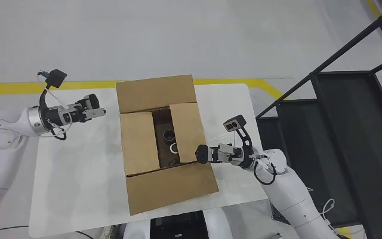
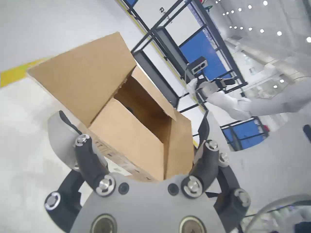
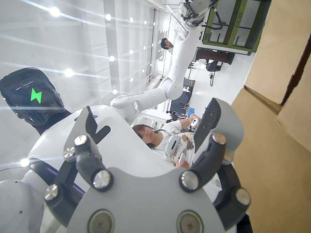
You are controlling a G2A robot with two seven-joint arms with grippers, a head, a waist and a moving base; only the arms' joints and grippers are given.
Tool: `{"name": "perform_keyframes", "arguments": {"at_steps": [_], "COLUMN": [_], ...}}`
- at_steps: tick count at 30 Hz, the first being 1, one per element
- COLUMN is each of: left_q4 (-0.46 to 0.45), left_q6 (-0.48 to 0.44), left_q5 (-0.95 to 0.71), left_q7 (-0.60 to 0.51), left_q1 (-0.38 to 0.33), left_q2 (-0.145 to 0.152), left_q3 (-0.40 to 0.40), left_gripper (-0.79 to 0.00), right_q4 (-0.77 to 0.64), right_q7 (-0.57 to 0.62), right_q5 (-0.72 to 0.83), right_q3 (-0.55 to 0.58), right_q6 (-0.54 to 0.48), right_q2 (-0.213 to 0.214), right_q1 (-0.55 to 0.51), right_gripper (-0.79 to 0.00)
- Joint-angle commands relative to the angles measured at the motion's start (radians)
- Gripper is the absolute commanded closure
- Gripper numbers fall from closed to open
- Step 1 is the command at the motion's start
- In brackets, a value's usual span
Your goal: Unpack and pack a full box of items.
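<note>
Left gripper (image 2: 132,122): jaws spread wide, nothing between them. In the top view the left gripper (image 1: 100,112) is held over the white table (image 1: 77,179), off the left side of the cardboard box (image 1: 155,95) and apart from it. It points toward the box.

Right gripper (image 3: 150,109): jaws also spread, nothing held. In the top view the right gripper (image 1: 202,154) sits at the near corner of the box's right inner flap (image 1: 185,131). In its wrist view, one ribbed finger pad (image 3: 206,122) lies just beside the cardboard box (image 3: 267,146). Contact cannot be confirmed.

The box stands at the middle of the table. Its far flap lies folded back and its near flap (image 1: 173,185) is folded out toward the robot. The left inner flap (image 1: 140,143) and the right one are turned partly inward, leaving a gap between them. The left wrist view shows the cardboard box (image 2: 126,132) open at the top with a dark interior.

Through the gap, dark round items (image 1: 169,135) are visible inside. They are possibly containers, but are too small to identify.
</note>
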Motion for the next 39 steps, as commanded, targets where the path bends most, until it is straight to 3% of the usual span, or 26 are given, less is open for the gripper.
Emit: {"name": "perform_keyframes", "arguments": {"at_steps": [1,20,25,27,31,39], "left_q4": [0.0,0.0,-0.013,0.018,0.092,0.178], "left_q6": [-0.006,-0.006,0.073,0.098,0.087,0.048], "left_q5": [0.009,0.009,-0.135,-0.218,-0.212,-0.114], "left_q7": [0.008,0.008,0.01,-0.037,-0.079,-0.046], "left_q1": [0.001,0.001,0.038,0.036,0.0,-0.065], "left_q2": [0.0,0.0,-0.006,-0.008,-0.016,-0.031], "left_q3": [-0.001,-0.001,0.008,0.006,0.021,0.071], "left_gripper": [-0.785,-0.785,-0.785,-0.785,-0.785,-0.785], "right_q4": [0.0,0.0,0.0,0.0,0.0,-0.002], "right_q7": [0.0,0.0,0.0,0.0,0.0,-0.026], "right_q5": [0.0,0.0,0.0,0.0,0.0,-0.027], "right_q3": [0.0,0.0,0.0,0.0,0.0,0.003], "right_q6": [0.0,0.0,0.0,0.0,0.0,0.019], "right_q2": [0.0,0.0,0.0,0.0,0.0,0.001], "right_q1": [0.0,0.0,0.0,0.0,0.0,0.0], "right_gripper": [-0.785,-0.785,-0.785,-0.785,-0.785,-0.785]}}
